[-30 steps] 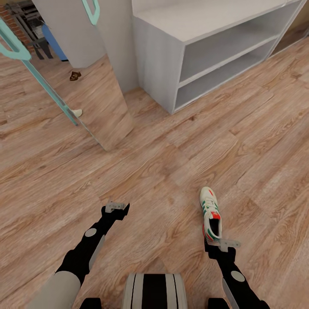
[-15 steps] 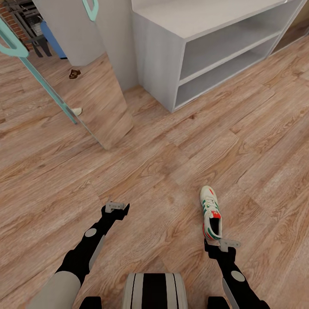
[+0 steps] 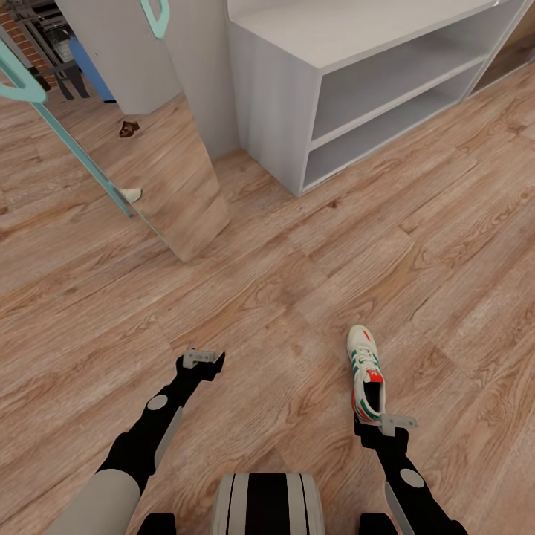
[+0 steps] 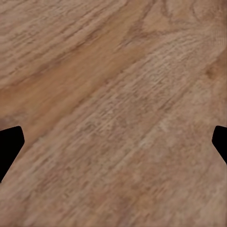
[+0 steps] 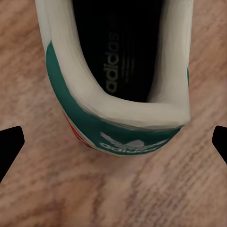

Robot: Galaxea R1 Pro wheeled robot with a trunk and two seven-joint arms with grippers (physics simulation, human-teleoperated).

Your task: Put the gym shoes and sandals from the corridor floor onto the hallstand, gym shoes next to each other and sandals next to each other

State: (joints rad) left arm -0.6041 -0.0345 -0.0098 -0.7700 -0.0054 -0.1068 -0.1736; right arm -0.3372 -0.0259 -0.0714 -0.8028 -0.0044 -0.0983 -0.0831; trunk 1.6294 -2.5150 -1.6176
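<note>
One white gym shoe (image 3: 365, 374) with green stripes and a red tongue lies on the corridor floor (image 3: 282, 282), toe pointing away from me. My right gripper (image 3: 383, 425) is open just behind its heel. In the right wrist view the green heel (image 5: 127, 137) sits between the wide-apart fingertips (image 5: 10, 144). My left gripper (image 3: 202, 360) hangs open over bare planks (image 4: 113, 113). The hallstand (image 3: 349, 30) stands at the far right with both shelf levels bare. I cannot make out the sandals with certainty.
A tall mirror (image 3: 186, 186) leans against a grey wall panel to the left of the hallstand. A small dark brown shape (image 3: 129, 128) shows in it, too small to tell what. Teal bars (image 3: 74, 148) cross the far left.
The whole picture has shifted very slightly. Both arms and the gym shoe keep their places relative to each other.
</note>
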